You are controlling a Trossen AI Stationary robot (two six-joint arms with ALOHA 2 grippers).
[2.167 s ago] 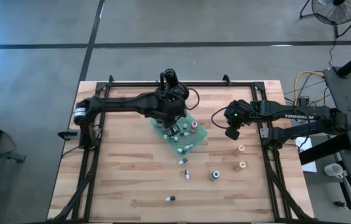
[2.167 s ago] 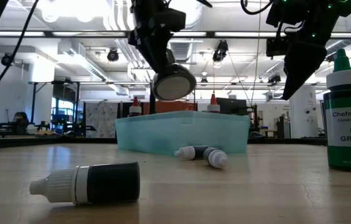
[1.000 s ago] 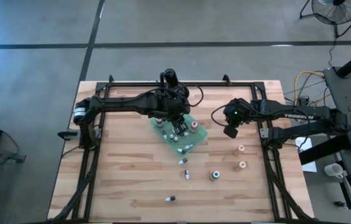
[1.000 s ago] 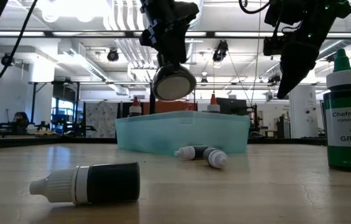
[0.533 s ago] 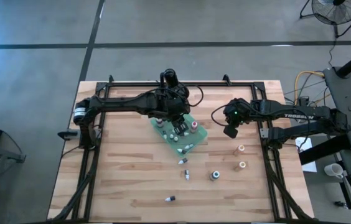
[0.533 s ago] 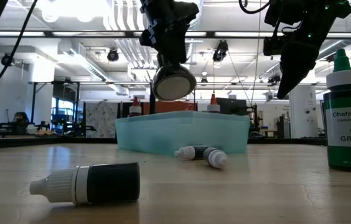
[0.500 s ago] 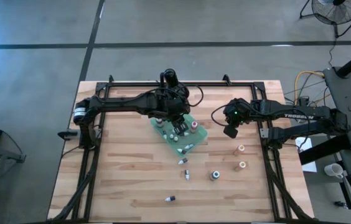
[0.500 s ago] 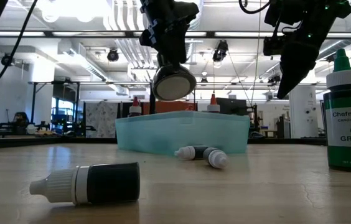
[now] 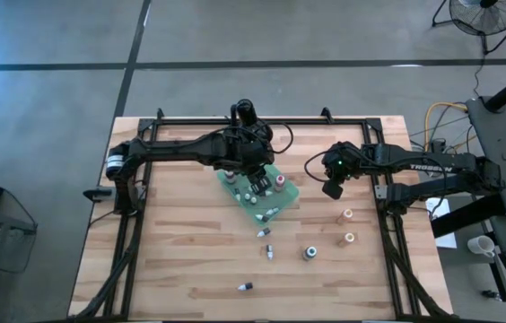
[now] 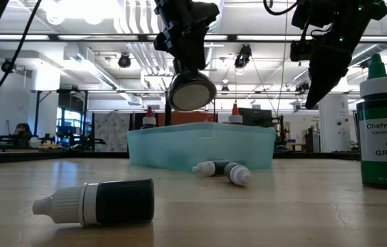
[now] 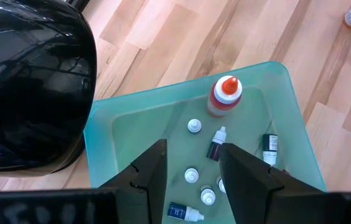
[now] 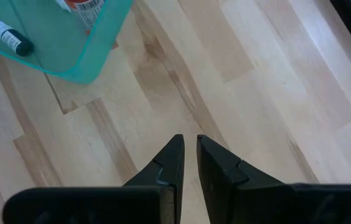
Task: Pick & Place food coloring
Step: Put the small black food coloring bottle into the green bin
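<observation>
A translucent teal tray lies at mid-table and holds several food coloring bottles: a red one stands upright, and small ones lie or stand around it. My left gripper hangs open above the tray with nothing between its fingers. Loose bottles lie on the wood near the tray: two small ones, a dark one and an upright green one. To the right of the tray, my right gripper hovers shut over bare wood.
Two orange bottles stand on the right side of the table. A black glossy round object sits by the tray's far side, close to my left gripper. Black frame rails run along the table's left and right edges.
Over the last second both arms and all bottles keep still. Before that, my left gripper shifted a little, well above the tray.
</observation>
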